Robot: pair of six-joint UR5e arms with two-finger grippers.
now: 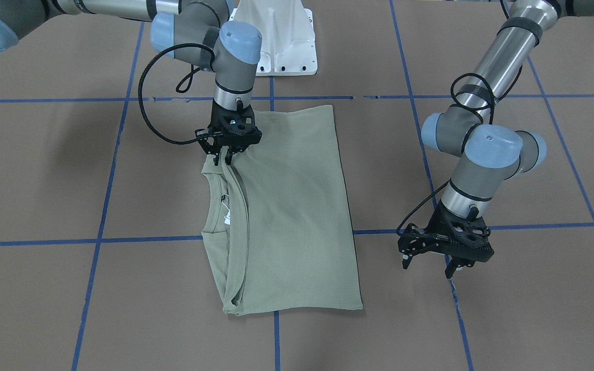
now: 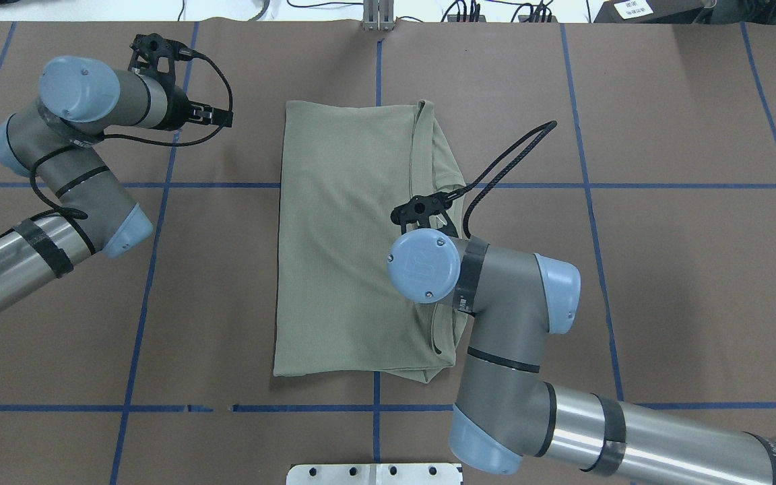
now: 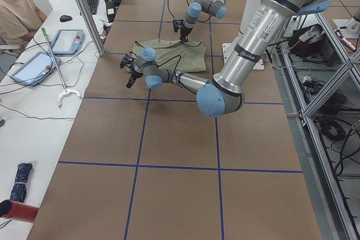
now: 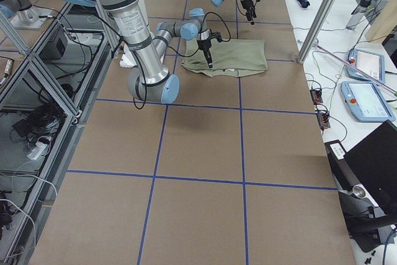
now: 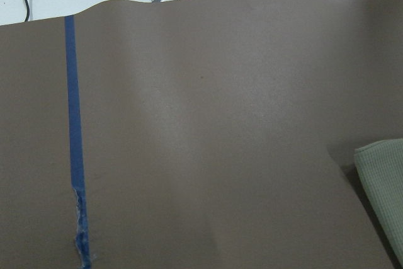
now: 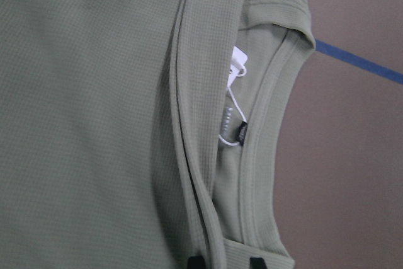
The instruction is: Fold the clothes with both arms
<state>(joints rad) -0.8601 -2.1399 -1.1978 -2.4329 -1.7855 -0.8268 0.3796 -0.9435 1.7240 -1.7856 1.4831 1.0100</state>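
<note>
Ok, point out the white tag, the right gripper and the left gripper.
white tag [image 6: 239, 60]: right wrist view, the tag's white card.
right gripper [image 1: 223, 157]: front-facing view, midway between fingertips, at the shirt [image 1: 292, 206].
left gripper [image 1: 428, 268]: front-facing view, midway between fingertips.

Left gripper [image 1: 428, 269] beside shirt [image 1: 297, 216] on table [image 1: 534, 319]

Lighting even and diffuse from above, all views bright, no hard glare; soft faint shadows on the table [image 2: 664, 283] beside the right arm [image 2: 506, 316], mild sheen on its silver tube [image 2: 664, 431]; right wrist view slightly soft.
</note>
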